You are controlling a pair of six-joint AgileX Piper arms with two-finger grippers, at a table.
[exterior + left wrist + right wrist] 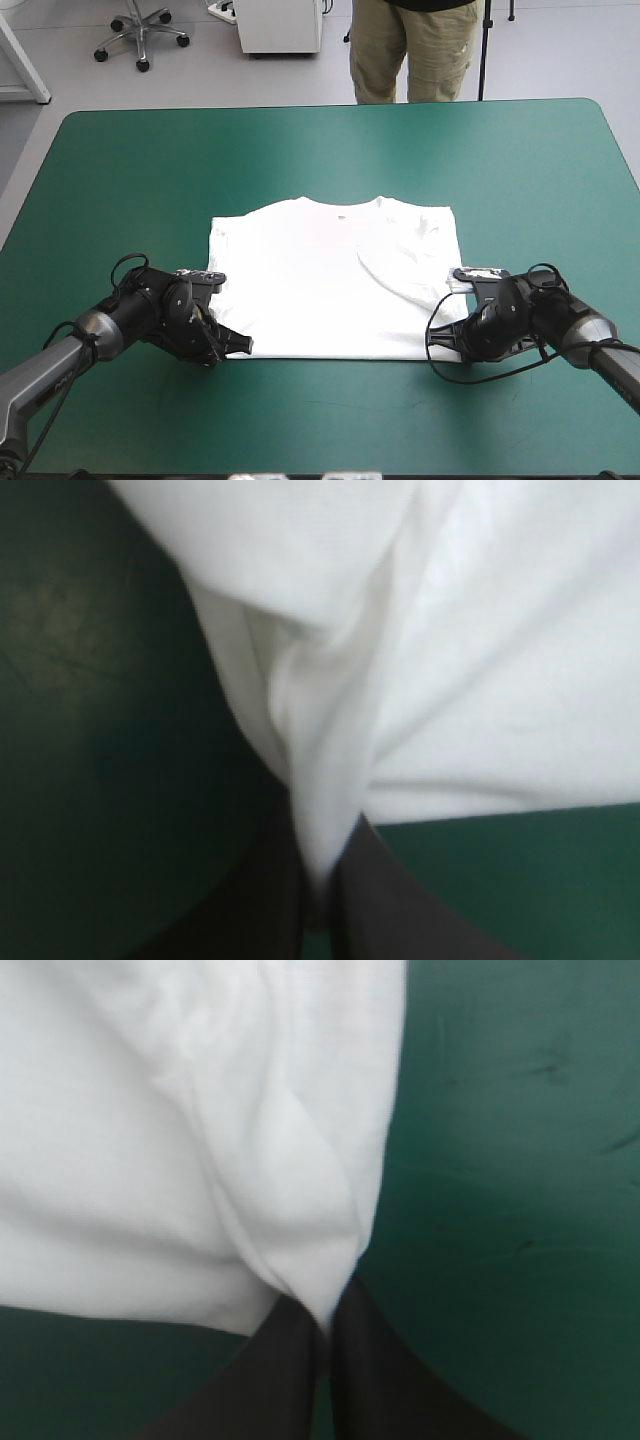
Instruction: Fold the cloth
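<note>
- Markings: a small dark mark sits just inside the neckline of the T-shirt (320,280). It is too small to read in the high view, and no other writing is legible in any view.
- Orientation: the neckline points toward the table's far edge and the hem lies toward the near edge. The outline is roughly rectangular, with its longer side as seen running left to right, parallel to the near edge.
- Position: the T-shirt lies spread flat on the teal-green cover (330,150), near the middle of the table and slightly toward the near edge. A curved crease crosses its right half.
- Left gripper (235,345): low at the near left corner of the hem. In its wrist view the black fingers (380,910) are all but together, and a ridge of white fabric (480,630) is pinched between them, with cover (100,730) on either side.
- Right gripper (452,335): low at the near right corner. Its wrist view shows the black fingers (270,1380) clamped on a gathered point of the fabric (150,1110), with cover (520,1160) beside it.
- The shirt's right edge is drawn up slightly by this grip.
</note>
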